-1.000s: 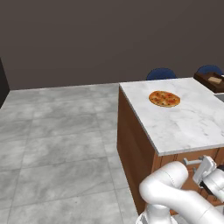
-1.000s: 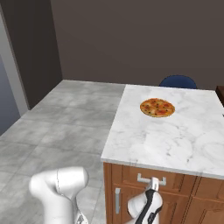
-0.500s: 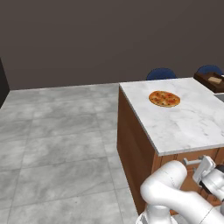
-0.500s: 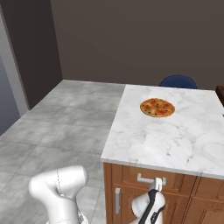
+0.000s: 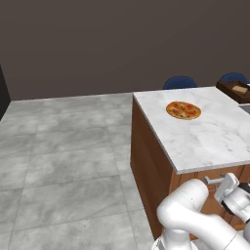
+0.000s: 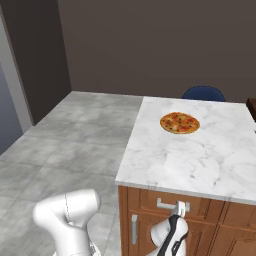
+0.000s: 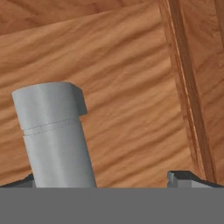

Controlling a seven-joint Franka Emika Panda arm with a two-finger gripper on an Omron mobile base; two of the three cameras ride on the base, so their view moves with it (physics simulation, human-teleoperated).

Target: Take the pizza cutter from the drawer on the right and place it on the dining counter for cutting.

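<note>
Right at the fingertips, gripper (image 7: pixel 103 181) spread fully wide, gripping nothing. Opens the last sliver over the past second and otherwise holds almost the same spot at the island front. Brackets the silver bar handle (image 7: pixel 52 135), with the bar close to the finger at the left of the hand view and a wide gap to the other finger (image 7: pixel 183 177). No contact visible on either side.

Just behind the handle, flat wood front of the drawer (image 7: pixel 131 87), seemingly flush with the cabinet, so judged shut. Pizza cutter hidden, presumably inside that drawer past the hand.

Means approach done, jaws ready. Next calls for closing on the bar and pulling outward. Off-centre bar risks a skewed pinch or a slip.

Directly above the hand, edge of the dining counter (image 6: pixel 200 165), marble top. Farther beyond and above the hand, pizza (image 6: pixel 179 122) sitting on the slab, well apart from the near edge. Past the far edge, blue chair (image 6: pixel 202 93).
</note>
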